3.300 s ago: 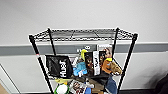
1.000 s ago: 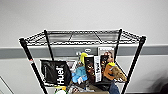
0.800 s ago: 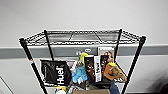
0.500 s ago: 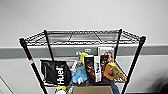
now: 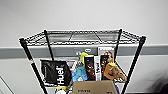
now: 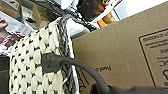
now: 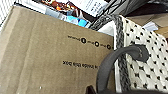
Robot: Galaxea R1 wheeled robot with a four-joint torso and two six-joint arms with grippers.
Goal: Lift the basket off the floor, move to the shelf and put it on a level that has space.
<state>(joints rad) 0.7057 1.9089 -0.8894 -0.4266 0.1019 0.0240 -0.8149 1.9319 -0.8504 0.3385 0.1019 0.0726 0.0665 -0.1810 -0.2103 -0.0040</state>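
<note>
Head view: tall black wire rack shelf [image 5: 135,62] with thin posts, close in front and before a pale grey wall [image 5: 75,15]. Compared with three seconds ago, whole rack a little lower in the picture, so more likely a move of the camera than of the rack. Also new within the last second: top of a brown cardboard box [image 5: 95,87], flat and matt, now at the bottom edge and in front of the crowded tier. Judged from this: load probably raised, approach nearly done, placing not yet done. Uppermost wire-grid level [image 5: 82,37] bare, thin rods in a fine grid, seemingly with room. Tier below packed with a glossy black pouch with white letters [image 5: 56,72], printed cartons and soft toys. Left wrist view: rectangular cream chunky-woven basket [image 6: 27,70], rough thick weave with dark gaps, braided dark grey rim, pale liner inside, and a dark curved end handle [image 6: 75,65] of smooth stiff material. Basket off the carpet as far as visible, close to the rack, with shelf goods just behind it. Cardboard box right against the rim, apparently sitting inside the basket, though not certain. Right wrist view: the other end of the basket, same weave, a similar handle arching up. Left gripper and right gripper: closed on the handles or not, cannot tell.
</note>
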